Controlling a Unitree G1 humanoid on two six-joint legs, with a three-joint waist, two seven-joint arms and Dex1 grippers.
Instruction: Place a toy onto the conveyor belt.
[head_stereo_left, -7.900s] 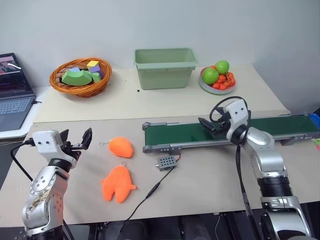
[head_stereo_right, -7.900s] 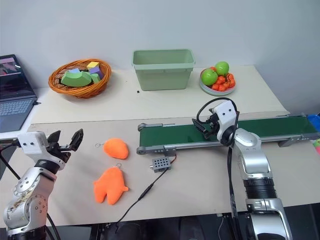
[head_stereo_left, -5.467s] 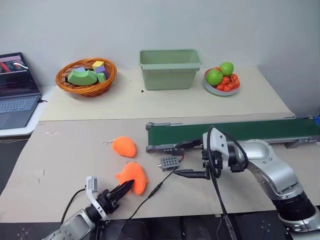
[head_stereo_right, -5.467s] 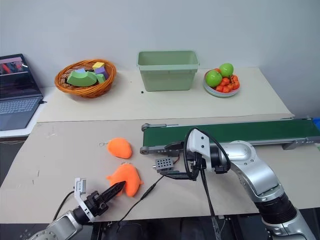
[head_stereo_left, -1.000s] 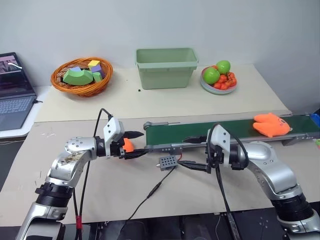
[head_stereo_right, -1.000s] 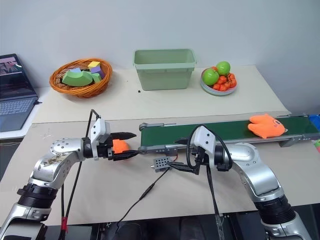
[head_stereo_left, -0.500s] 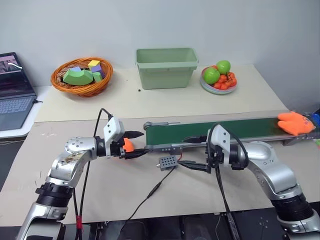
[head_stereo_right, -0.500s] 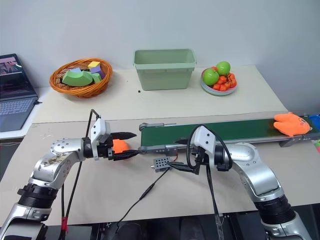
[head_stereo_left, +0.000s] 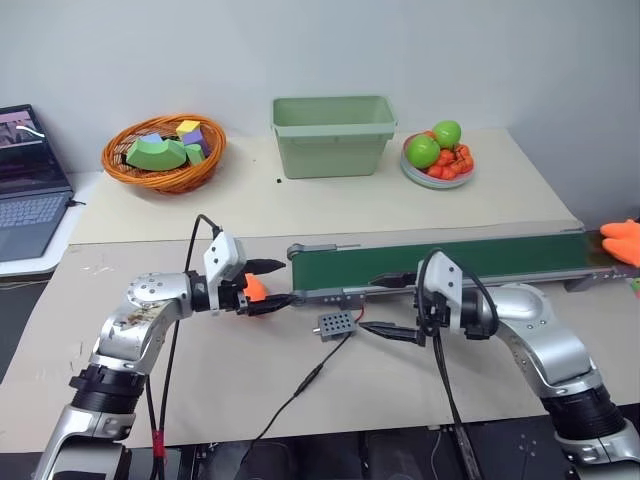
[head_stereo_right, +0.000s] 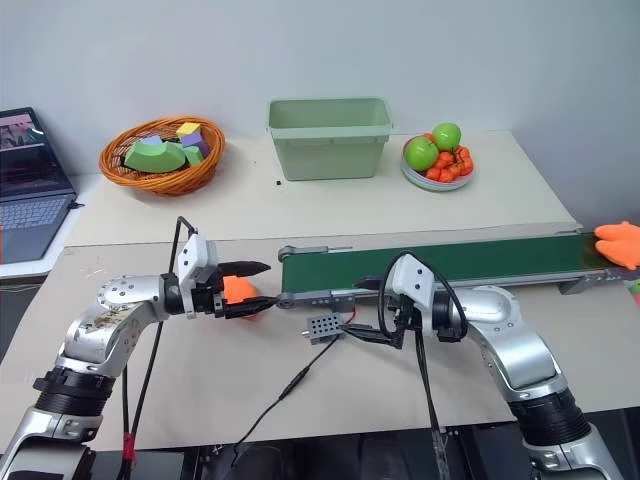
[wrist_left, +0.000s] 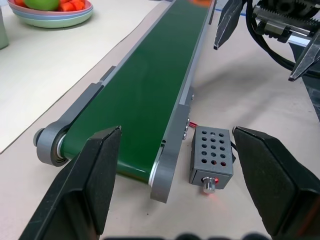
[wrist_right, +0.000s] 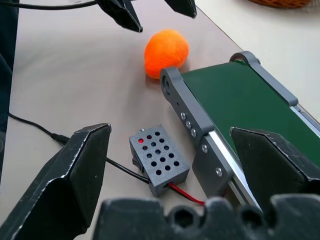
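left eye view, l to r: left gripper (head_stereo_left: 268, 288) spread, empty, near oval orange toy (head_stereo_left: 254, 289). conveyor belt (head_stereo_left: 440, 260) mid-table. right gripper (head_stereo_left: 392, 305) spread, empty, by control box (head_stereo_left: 333, 324). lobed plush toy (head_stereo_left: 622, 241) at belt's far right end. risk: belt running, plush drops off. vs 1s ago: plush rode further right; grippers unchanged.

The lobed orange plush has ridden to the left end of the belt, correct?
Not quite: the plush toy sits at the right end of the conveyor belt, not the left, as the left eye view shows. The left end carries nothing.
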